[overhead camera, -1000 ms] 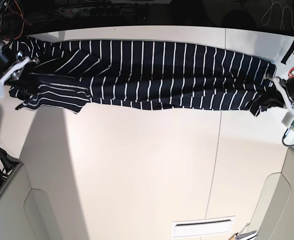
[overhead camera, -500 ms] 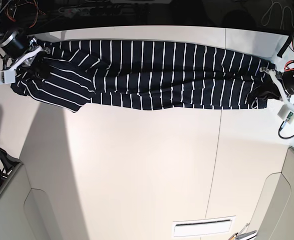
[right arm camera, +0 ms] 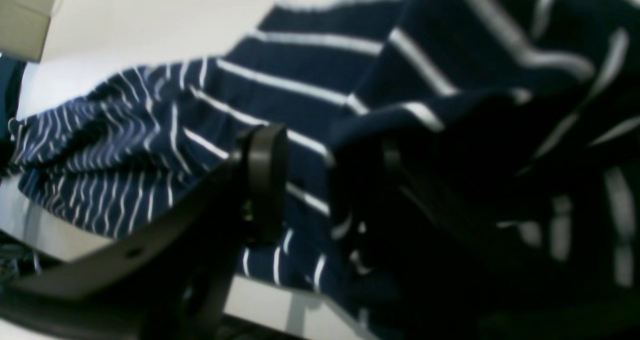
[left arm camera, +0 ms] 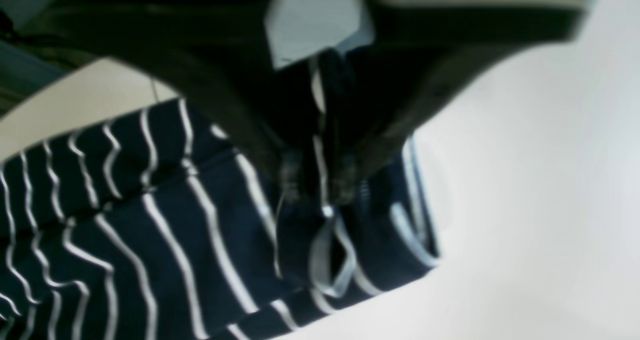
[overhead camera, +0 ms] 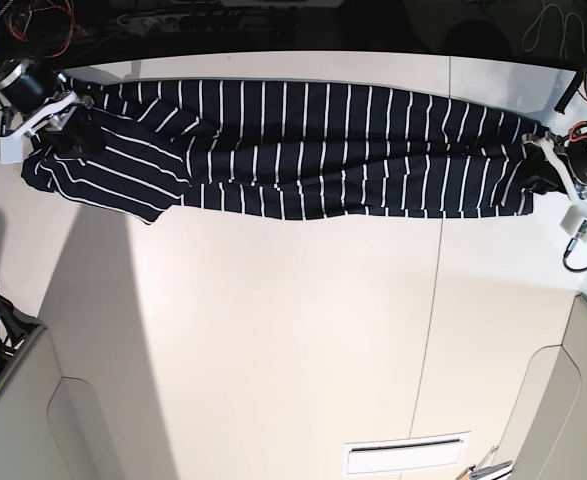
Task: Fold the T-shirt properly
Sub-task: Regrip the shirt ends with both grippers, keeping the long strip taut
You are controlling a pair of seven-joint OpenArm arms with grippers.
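Note:
The T-shirt (overhead camera: pixel 293 150), dark navy with thin white stripes, lies stretched in a long band across the far part of the table. My right gripper (overhead camera: pixel 68 128) is at its end on the left of the base view. In the right wrist view the right gripper (right arm camera: pixel 325 180) is open, with a dark fold of the T-shirt (right arm camera: pixel 300 79) lying between the black fingers (right arm camera: pixel 262 180). My left gripper (overhead camera: pixel 541 165) is at the other end. In the blurred left wrist view the left gripper (left arm camera: pixel 317 182) has its jaws a little apart over a hem fold of the T-shirt (left arm camera: pixel 150 230).
The white table (overhead camera: pixel 293 340) runs toward the camera from the shirt. Cables and dark gear (overhead camera: pixel 173 20) line the far edge. A white slotted plate (overhead camera: pixel 406 457) lies near the front. Grey panels stand at the front left (overhead camera: pixel 33 420) and front right (overhead camera: pixel 563 400).
Both arms carried the shirt's ends toward the far edge and the cloth now lies flatter. Both grippers were shut on the cloth and have now parted.

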